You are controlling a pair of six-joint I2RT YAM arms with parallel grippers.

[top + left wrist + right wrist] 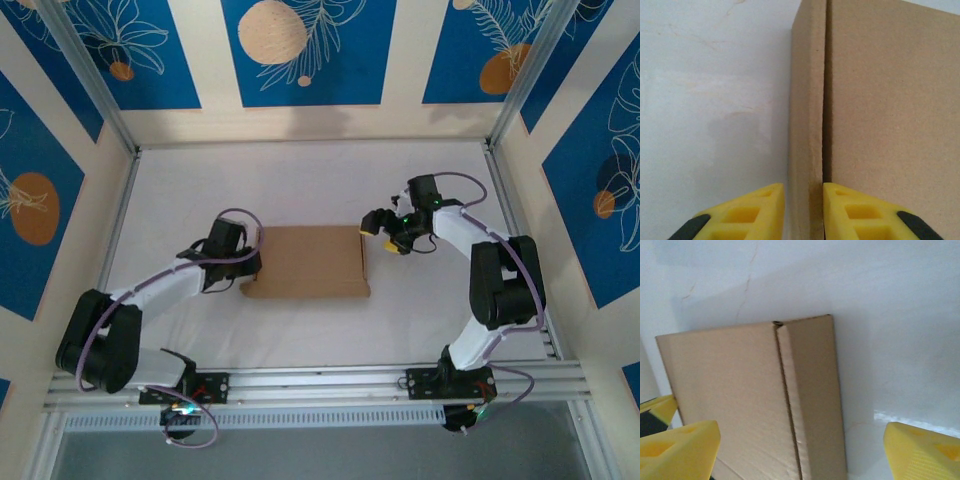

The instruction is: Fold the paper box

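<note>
The paper box lies in the middle of the white table as a closed, shallow brown cardboard box. My left gripper is at its left edge. In the left wrist view the yellow fingers stand close on either side of the box's narrow side wall, and the left gripper is closing on it. My right gripper hovers at the box's far right corner. In the right wrist view the right gripper is wide open over the box's side wall, holding nothing.
A white cloth covers the table. An aluminium rail runs along the near edge, and metal posts stand at the back corners. Patterned blue and cream walls close in the three other sides.
</note>
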